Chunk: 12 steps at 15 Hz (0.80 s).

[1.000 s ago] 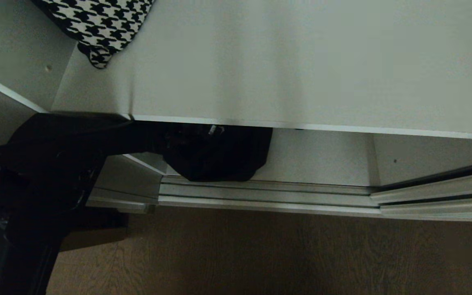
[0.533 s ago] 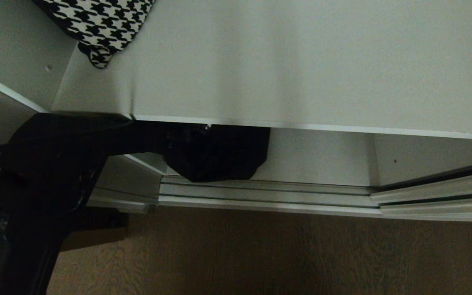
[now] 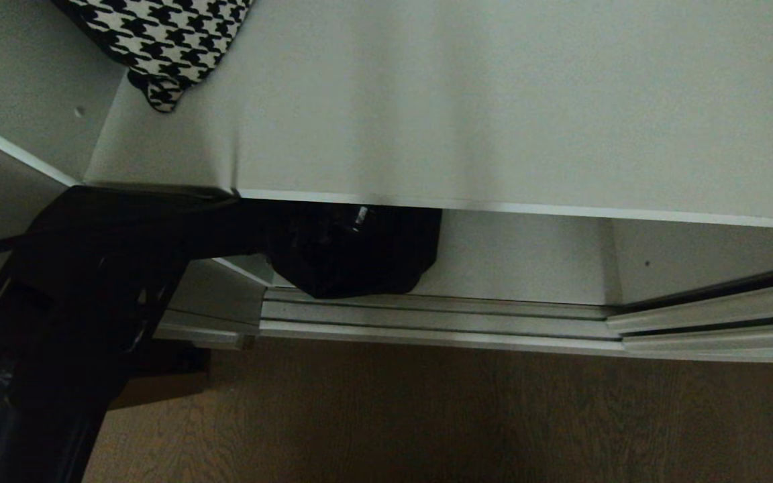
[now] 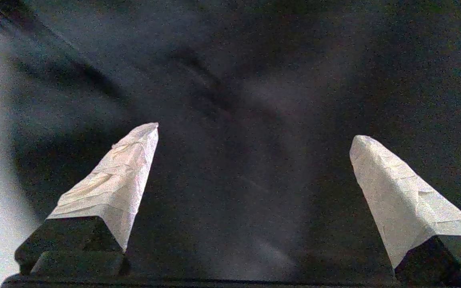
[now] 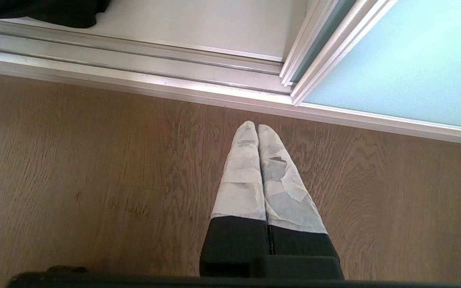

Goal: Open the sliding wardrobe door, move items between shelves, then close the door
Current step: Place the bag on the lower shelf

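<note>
Black bag [image 3: 359, 258] on lower shelf [image 3: 521, 258] (houndstooth cloth [image 3: 158, 40] above), left gripper [image 4: 254, 136] wide apart, empty.

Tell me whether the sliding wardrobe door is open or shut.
Open. The sliding wardrobe door stands off to one side, leaving the bottom shelf and the black bag on it exposed behind the bare track.

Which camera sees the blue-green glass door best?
The right wrist view: the sliding wardrobe door shows its frosted glass and silver frame. The head view catches only its bottom frame edge at the right. The left wrist view shows none of it.
</note>
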{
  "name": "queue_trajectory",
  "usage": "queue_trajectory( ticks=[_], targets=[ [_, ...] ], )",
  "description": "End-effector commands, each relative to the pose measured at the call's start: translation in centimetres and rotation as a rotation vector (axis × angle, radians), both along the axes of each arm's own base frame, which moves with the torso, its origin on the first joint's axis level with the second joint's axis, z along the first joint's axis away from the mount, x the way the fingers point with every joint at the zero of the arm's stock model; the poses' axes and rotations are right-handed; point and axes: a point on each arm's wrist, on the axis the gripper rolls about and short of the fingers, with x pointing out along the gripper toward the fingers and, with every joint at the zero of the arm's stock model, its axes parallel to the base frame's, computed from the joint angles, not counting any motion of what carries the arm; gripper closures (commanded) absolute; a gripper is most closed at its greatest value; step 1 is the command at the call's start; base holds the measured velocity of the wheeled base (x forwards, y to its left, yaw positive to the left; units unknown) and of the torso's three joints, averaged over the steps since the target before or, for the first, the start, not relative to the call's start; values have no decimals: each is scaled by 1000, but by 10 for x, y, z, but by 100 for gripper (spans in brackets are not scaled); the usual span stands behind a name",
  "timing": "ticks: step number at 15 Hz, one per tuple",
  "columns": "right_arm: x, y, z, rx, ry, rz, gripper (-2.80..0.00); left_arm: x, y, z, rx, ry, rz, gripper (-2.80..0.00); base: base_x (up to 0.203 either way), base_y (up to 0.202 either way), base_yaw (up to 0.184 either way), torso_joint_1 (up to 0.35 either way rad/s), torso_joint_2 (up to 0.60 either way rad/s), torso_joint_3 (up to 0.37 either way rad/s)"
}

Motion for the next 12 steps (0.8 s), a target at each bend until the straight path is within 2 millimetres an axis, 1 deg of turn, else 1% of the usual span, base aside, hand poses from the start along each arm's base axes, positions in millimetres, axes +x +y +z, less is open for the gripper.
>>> queue_trajectory(
  ticks=[1, 2, 3, 4, 6, 7, 10, 12],
  targets=[
    [0, 0, 0, -1, -1, 1, 0, -9, -16, -8, -213, 108, -16, -280, 0, 0, 0, 0, 0, 0],
    [0, 0, 0, -1, -1, 1, 0, -13, -21, -7, -274, 141, -31, -280, 0, 0, 0, 0, 0, 0],
    [0, 0, 0, 0, -1, 1, 0, -17, -24, -10, -288, 189, -28, -280, 0, 0, 0, 0, 0, 0],
    [0, 0, 0, -1, -1, 1, 0, -20, -24, -12, -309, 232, -15, 0, 0, 0, 0, 0, 0, 0],
    [0, 0, 0, -1, -1, 1, 0, -28, -25, -7, -378, 293, -5, 0, 0, 0, 0, 0, 0, 0],
    [0, 0, 0, -1, -1, 1, 0, -35, -30, -8, -411, 347, -20, 0, 0, 0, 0, 0, 0, 0],
    [0, 0, 0, -1, -1, 1, 0, -63, -41, -22, -381, 576, 22, 0, 0, 0, 0, 0, 0, 0],
    [0, 0, 0, -1, -1, 1, 0, -88, -40, -32, -324, 703, 54, 0, 0, 0, 0, 0, 0, 0]
  ],
)
